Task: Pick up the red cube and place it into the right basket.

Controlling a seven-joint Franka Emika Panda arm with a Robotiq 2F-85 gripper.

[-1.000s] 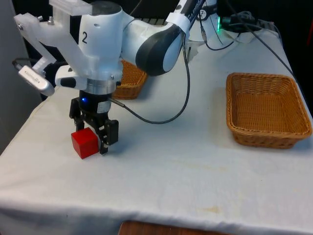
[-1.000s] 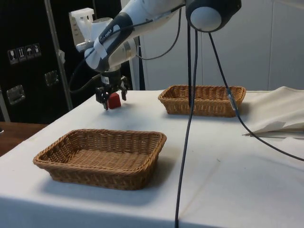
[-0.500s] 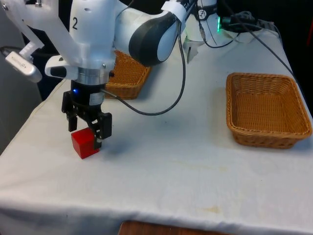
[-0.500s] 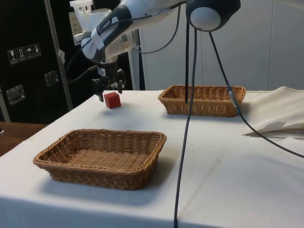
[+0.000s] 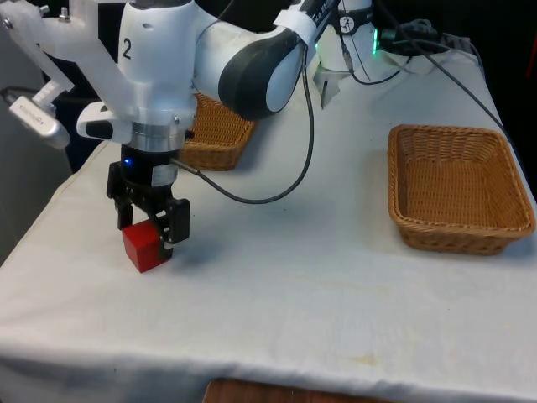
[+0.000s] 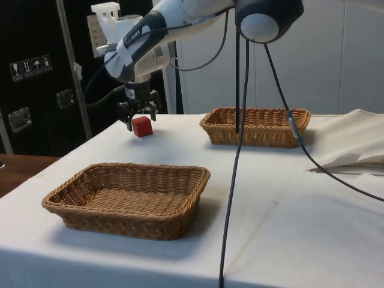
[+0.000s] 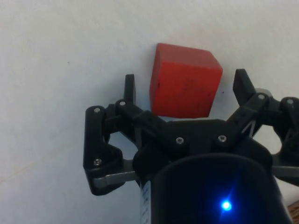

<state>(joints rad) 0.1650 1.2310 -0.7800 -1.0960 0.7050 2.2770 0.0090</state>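
Jaws spread wide, pointing straight down astride the red cube [image 5: 146, 247], not touching.

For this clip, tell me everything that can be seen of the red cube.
The red cube is a plain, matt, solid-looking block with sharp edges and no markings. It sits flat on the white cloth near the table's edge on the front view's left, turned corner-on to that camera. The open gripper hangs just above it, one finger on each side, with gaps showing in the wrist view, so nothing grips it.
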